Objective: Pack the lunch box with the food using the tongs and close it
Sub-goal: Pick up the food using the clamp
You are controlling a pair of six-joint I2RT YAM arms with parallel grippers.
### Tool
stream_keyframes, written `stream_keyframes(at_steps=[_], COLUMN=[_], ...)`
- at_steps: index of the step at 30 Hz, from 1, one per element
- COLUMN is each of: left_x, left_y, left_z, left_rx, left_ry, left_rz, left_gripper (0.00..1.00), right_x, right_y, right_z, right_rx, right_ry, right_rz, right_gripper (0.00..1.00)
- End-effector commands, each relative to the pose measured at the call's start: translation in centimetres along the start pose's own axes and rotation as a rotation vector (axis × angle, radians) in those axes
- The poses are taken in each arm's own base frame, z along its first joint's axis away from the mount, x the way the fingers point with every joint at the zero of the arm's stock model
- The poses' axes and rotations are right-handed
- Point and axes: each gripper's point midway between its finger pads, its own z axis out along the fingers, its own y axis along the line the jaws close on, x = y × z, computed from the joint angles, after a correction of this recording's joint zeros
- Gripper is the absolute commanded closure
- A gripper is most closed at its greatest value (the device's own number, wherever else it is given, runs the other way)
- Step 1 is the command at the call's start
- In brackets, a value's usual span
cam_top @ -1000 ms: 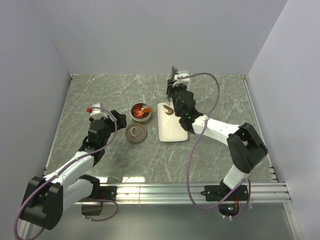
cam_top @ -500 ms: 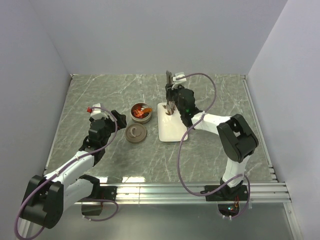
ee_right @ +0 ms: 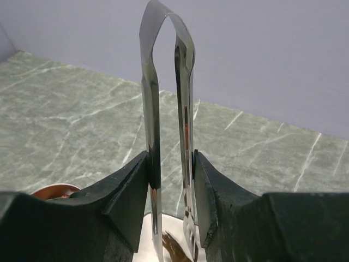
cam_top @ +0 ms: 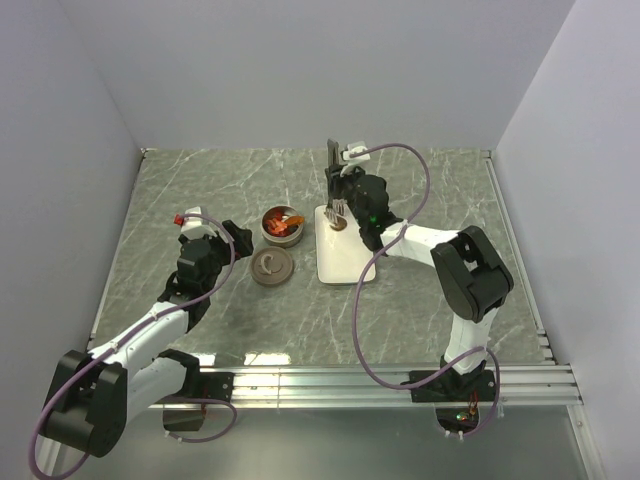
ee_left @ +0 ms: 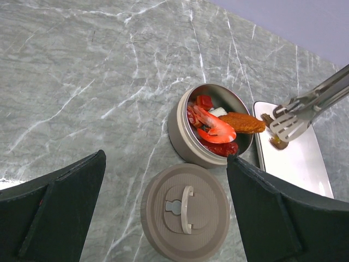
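The lunch box (cam_top: 283, 225) (ee_left: 182, 131) stands open on the marble table, holding food: a red shrimp (ee_left: 216, 128), an orange piece (ee_left: 243, 122) and red bits. Its brown lid (cam_top: 272, 265) (ee_left: 185, 210) lies flat just in front of it. My right gripper (cam_top: 342, 197) (ee_right: 172, 169) is shut on the tongs (cam_top: 333, 168) (ee_left: 311, 101) (ee_right: 155, 109), held nearly upright. Their tips hang over a brown food piece (cam_top: 339, 224) (ee_left: 277, 143) (ee_right: 175, 248) at the white plate's far end. My left gripper (cam_top: 230, 240) (ee_left: 166, 158) is open, left of the lid, holding nothing.
The white rectangular plate (cam_top: 346, 262) (ee_left: 297, 169) lies right of the tin. Pale walls enclose the table on three sides. A metal rail (cam_top: 400, 380) runs along the near edge. The right arm's purple cable (cam_top: 420, 180) loops over the plate's right side.
The right arm has drawn in and swung the tongs a little to the left, standing them more upright over the brown piece. The left arm has not moved.
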Motion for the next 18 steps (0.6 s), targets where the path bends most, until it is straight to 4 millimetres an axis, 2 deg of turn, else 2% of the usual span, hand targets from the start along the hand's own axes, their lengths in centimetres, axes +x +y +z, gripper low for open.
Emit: stream_keyframes(at_steps=[1, 4, 10, 15, 18], left_x=[-1.4, -1.4, -1.5, -1.4, -1.4], left_y=[-0.6, -0.6, -0.7, -0.6, -0.6], left_z=[0.3, 0.3, 0.3, 0.4, 0.4], left_rx=[0.011, 0.011, 0.014, 0.012, 0.012], left_ry=[-0.042, -0.042, -0.042, -0.041, -0.041], left_rz=[-0.012, -0.012, -0.010, -0.010, -0.008], left_gripper=[0.01, 0.01, 0.01, 0.01, 0.00], right_x=[-3.7, -3.7, -2.1, -1.3, -1.0], right_y=[0.2, 0.3, 0.4, 0.5, 0.6], right_z=[0.5, 0.7, 1.3, 0.7, 0.7], right_rx=[-0.016, -0.016, -0.016, -0.019, -0.005], right_ry=[-0.126, -0.136, -0.102, -0.108, -0.111], right_rz=[0.031, 0.034, 0.025, 0.036, 0.032], right_gripper=[0.56, 0.57, 0.59, 0.60, 0.64])
